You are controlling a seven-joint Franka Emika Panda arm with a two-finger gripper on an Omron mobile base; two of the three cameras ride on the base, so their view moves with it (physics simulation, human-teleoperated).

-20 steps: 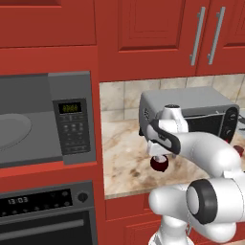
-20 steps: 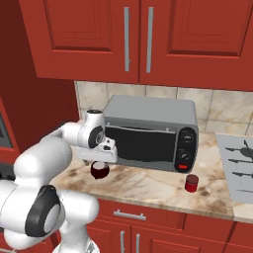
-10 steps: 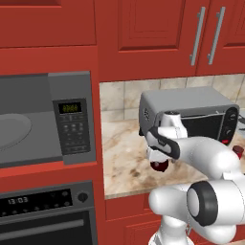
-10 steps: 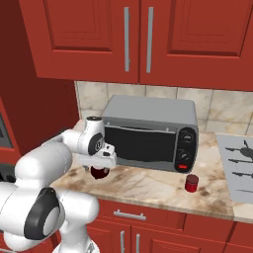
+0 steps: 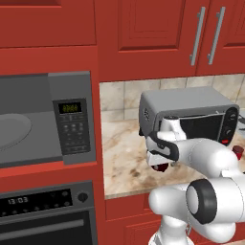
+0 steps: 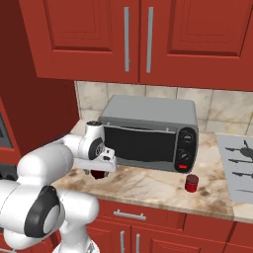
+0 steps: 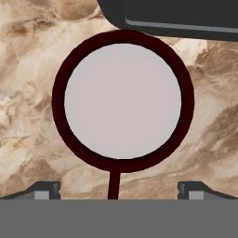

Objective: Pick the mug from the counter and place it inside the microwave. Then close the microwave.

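Mug (image 7: 122, 100) upright on desk (image 7: 28, 93), close before toaster oven (image 6: 148, 131); end effector (image 7: 118, 188) spread wide directly above, holding nothing; your risk: off-centre descent clips rim, tips mug, or strikes handle.

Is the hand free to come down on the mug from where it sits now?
Probably yes. The hand is open right above the mug, whose handle sits between the fingertips with bare counter around it. The toaster oven stands close behind, but not over it.
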